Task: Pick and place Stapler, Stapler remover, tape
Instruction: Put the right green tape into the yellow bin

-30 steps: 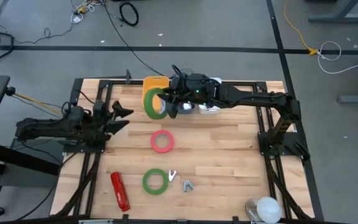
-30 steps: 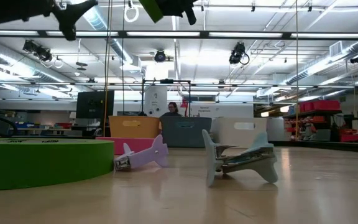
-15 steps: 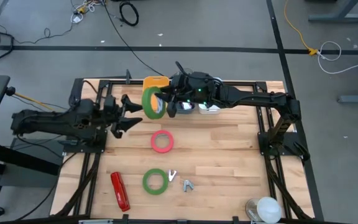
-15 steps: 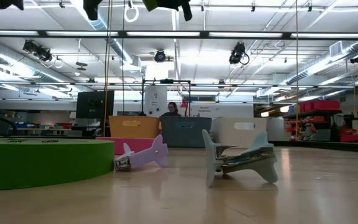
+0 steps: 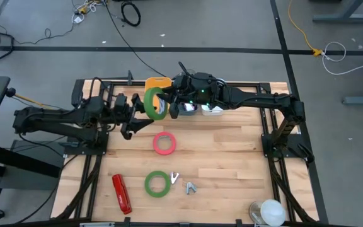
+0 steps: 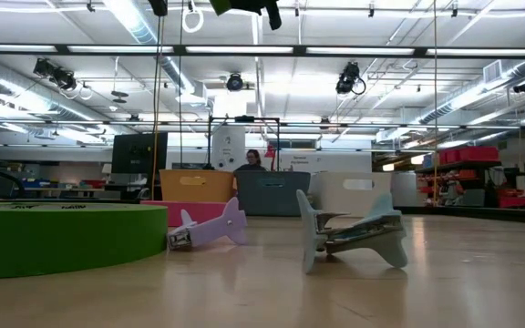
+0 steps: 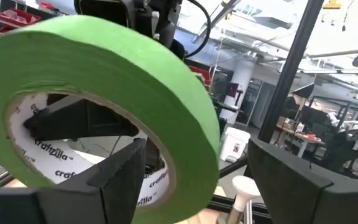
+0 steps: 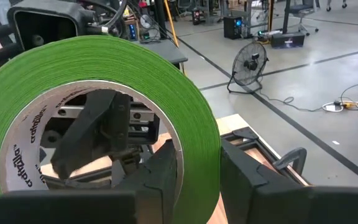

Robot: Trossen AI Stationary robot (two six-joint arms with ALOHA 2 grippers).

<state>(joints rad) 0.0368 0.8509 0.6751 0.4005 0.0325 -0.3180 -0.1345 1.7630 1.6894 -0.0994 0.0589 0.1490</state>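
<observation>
Wooden slats form the table top [image 5: 232,151] beneath my two dark arms. My right gripper [image 5: 167,104] pinches a green ring-shaped tape roll [image 5: 155,104] by its wall, holding it upright above the table's far edge, in front of an orange bin [image 5: 157,84]. My left gripper [image 5: 138,112] is just beside that roll, fingers spread wide; in the left wrist view the roll sits between them, and I cannot tell whether they touch it. A pinkish-red tape ring [image 5: 164,143] lies flat at mid-table. A second green tape ring [image 5: 157,183] lies nearer the front edge, between a red stapler [image 5: 121,193] and two small staple removers [image 5: 183,183], one lavender and one grey.
</observation>
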